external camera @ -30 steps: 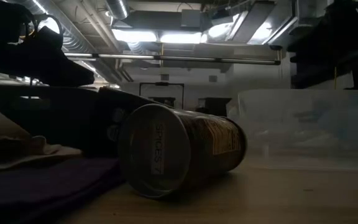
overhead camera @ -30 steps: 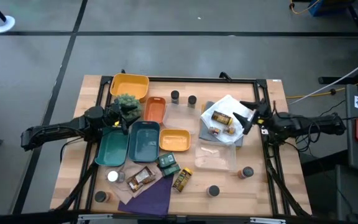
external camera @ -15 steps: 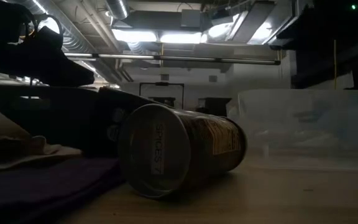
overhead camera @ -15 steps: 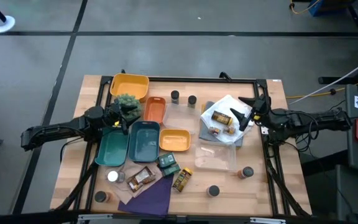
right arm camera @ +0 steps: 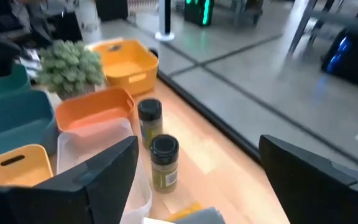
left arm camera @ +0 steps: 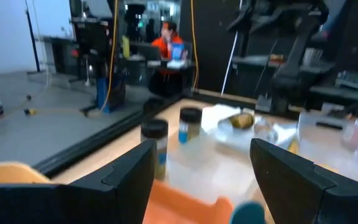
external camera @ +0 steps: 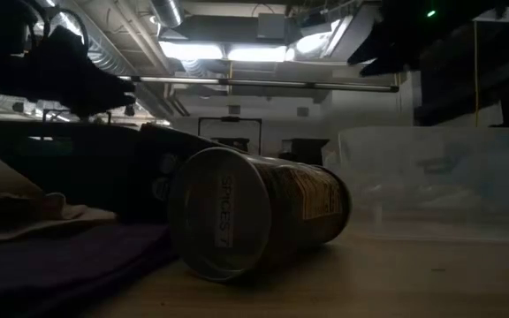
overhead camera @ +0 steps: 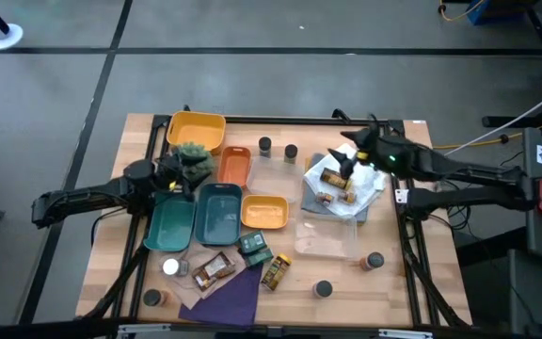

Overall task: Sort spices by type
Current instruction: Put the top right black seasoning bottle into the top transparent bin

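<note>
The spices were little jars scattered all over the table, not yet put with their own kind. Three jars (overhead camera: pixel 334 179) lay on their sides on a white cloth (overhead camera: pixel 370 184) in the right middle of the high view. Two more dark-lidded jars (overhead camera: pixel 278 148) stood upright near the top middle, just beside the small orange tray (overhead camera: pixel 234 166). Other jars (overhead camera: pixel 374 261) stood alone near the bottom right, and a few sat at the bottom left next to the purple cloth (overhead camera: pixel 233 297). In the low view one jar (external camera: pixel 254 212) lay tipped over right in front, with the word spices on its end. The right gripper (overhead camera: pixel 354 156) hung over the white cloth, at the upper right of the table, with its fingers spread wide and nothing between them. It was rising and swinging to the left. The left gripper (overhead camera: pixel 179 176) waited at the left side, by the spiky green plant (overhead camera: pixel 193 155) and the teal tray (overhead camera: pixel 171 224). Its fingers were also spread apart and held nothing. The trays sat together in the middle left, probably so each kind of spice could get its own.
</note>
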Robot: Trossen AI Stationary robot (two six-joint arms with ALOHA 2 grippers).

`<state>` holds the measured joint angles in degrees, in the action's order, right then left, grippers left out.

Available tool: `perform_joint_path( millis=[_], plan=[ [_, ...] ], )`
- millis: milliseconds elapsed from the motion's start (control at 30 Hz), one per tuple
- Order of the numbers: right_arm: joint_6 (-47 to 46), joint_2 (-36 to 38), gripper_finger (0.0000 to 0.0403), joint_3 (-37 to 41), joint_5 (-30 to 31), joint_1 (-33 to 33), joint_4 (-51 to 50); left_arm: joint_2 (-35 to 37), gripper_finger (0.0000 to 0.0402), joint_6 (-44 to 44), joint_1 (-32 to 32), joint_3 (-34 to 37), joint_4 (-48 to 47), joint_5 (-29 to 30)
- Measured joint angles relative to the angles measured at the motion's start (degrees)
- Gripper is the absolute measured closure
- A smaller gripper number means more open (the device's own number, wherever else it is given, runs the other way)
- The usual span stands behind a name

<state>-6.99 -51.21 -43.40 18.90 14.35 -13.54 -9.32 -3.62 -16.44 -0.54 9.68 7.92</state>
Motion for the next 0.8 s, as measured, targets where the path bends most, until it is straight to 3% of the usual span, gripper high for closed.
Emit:
perform_joint_path(
  millis=[167,333,800],
  plan=[
    [3.04,-9.36,0.0070,-3.17,-9.74,7.75,0.04,0.02,0.0150,0.53,-0.12,0.00,3.71,0.00],
    [7.01,-18.83,0.0070,-7.34,-15.82,11.85,0.20,0.02,0.0150,0.62,-0.12,0.00,3.45,0.01],
    [18.32,-37.33,0.0070,-20.01,-24.70,13.09,-0.15,0.02,0.0150,-1.23,-0.12,0.00,2.83,0.00]
  ],
)
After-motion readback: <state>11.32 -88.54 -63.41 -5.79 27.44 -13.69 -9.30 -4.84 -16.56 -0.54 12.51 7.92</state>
